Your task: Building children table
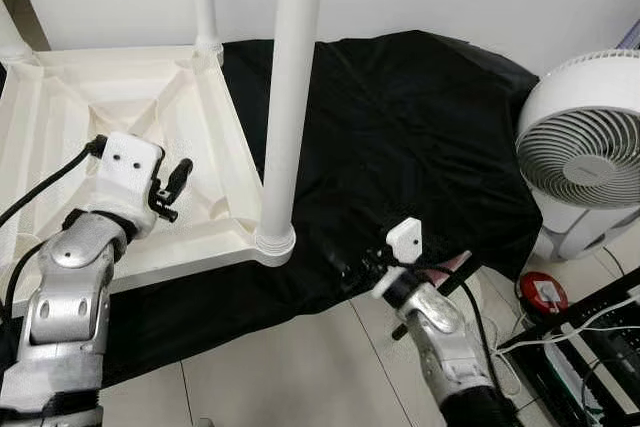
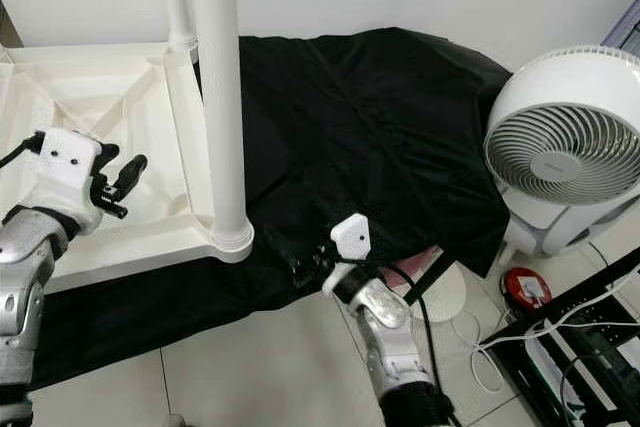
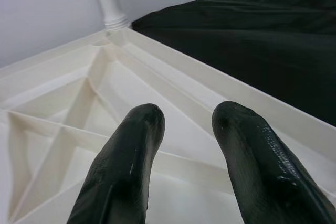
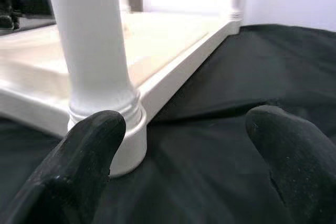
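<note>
Upturned white table top (image 1: 120,147) on a black cloth (image 1: 400,147), legs pointing up.
Near-corner leg (image 1: 290,97) stands socketed. Left gripper (image 1: 172,190) hovers over the ribbed underside, fingers slightly parted, empty; right gripper (image 4: 178,145) wide open, empty, beside that leg. Fan (image 1: 585,152) at the cloth's right edge.

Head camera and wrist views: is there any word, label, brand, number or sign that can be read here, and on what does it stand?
No text can be read in these pictures.
Fan: a mark on the centre hub, too small and blurred to read.
Red round device on the floor: a pale label on top, too small to read.
Upturned table, its legs and the black cloth: no lettering visible.
</note>
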{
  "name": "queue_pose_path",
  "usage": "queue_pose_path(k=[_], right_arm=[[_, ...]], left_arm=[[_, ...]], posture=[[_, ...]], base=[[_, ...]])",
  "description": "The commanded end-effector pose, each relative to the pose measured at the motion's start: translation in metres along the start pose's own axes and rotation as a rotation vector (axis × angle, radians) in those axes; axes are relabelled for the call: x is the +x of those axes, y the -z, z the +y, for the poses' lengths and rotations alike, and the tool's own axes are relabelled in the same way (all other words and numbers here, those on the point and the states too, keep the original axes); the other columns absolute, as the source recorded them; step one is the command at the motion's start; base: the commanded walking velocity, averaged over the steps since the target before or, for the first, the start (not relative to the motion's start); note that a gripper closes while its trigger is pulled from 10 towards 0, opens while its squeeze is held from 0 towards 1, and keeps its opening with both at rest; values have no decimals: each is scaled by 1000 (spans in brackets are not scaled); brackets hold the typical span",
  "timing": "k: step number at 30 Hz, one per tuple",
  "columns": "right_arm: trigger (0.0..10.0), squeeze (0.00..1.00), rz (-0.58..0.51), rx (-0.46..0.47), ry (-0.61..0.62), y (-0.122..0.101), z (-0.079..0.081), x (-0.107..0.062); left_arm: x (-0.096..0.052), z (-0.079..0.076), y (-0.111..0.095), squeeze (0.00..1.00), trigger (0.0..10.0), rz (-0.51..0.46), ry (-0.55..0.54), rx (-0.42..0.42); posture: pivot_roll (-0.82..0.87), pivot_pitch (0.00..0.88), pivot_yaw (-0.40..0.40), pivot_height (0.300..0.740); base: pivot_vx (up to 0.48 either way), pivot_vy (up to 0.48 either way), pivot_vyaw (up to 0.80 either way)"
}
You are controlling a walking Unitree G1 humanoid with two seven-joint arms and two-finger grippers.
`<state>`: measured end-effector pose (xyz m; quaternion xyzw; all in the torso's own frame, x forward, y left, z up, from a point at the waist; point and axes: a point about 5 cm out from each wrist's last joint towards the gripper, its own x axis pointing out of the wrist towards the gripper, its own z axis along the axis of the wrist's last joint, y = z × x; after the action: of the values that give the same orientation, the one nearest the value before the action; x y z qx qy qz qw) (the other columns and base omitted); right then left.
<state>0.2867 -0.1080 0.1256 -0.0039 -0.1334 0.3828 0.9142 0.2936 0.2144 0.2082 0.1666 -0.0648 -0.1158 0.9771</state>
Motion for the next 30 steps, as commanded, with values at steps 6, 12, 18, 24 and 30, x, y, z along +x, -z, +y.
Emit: queue_pose_path(k=[6,12,18,24,30], right_arm=[[10000,0,47,-8,-219,-16,-4,8],[10000,0,44,-37,-276,-25,-16,31],[10000,0,54,-53,-299,-31,-24,53],[10000,0,56,-42,-327,-31,-22,57],[10000,0,51,-34,-324,-30,-20,54]], left_arm=[[-10,-7,-11,0,10000,-51,58,44],[-19,-25,-14,0,10000,-43,257,47],[-38,-52,-4,0,10000,33,502,22],[-48,-64,8,0,10000,100,555,20],[-51,-67,10,0,10000,107,558,22]], posture=[[172,78,-128,740],[174,76,-131,740],[181,74,-133,740],[192,79,-142,740],[186,88,-147,740]], base=[[0,0,0],[0,0,0],[0,0,0],[0,0,0],[0,0,0]])
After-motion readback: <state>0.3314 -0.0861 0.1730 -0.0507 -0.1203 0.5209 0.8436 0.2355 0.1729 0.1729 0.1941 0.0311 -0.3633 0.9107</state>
